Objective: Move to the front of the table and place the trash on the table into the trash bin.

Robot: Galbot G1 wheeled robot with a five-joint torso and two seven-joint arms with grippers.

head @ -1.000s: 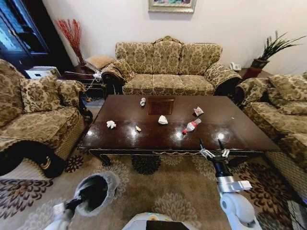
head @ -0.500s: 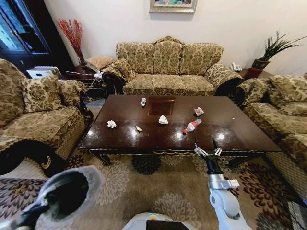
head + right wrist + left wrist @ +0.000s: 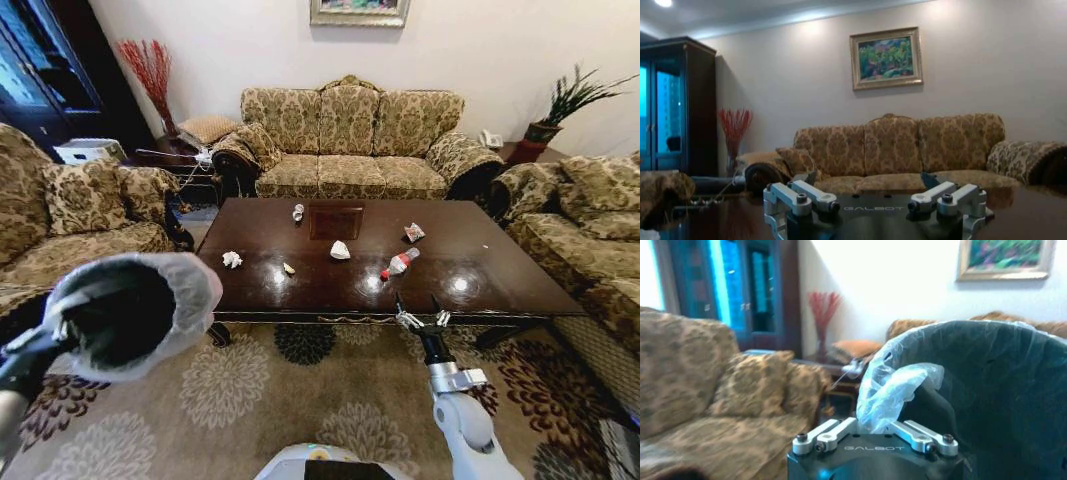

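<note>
Around the table (image 3: pixel 330 285), glossy dark brown wood, stand three floral-patterned sofas (image 3: pixel 350 140); a patterned rug (image 3: pixel 330 400) lies beneath. Trash on top: crumpled white tissue (image 3: pixel 232 259), clear bottle with red cap (image 3: pixel 399 264), red-white wrapper (image 3: pixel 413 232). Left gripper (image 3: pixel 873 432) is clenched on the liner of the trash bin (image 3: pixel 135 310), lifted at left. Right gripper (image 3: pixel 421 318), released, hovers at the near table edge. "GALBOT" is printed on both.
</note>
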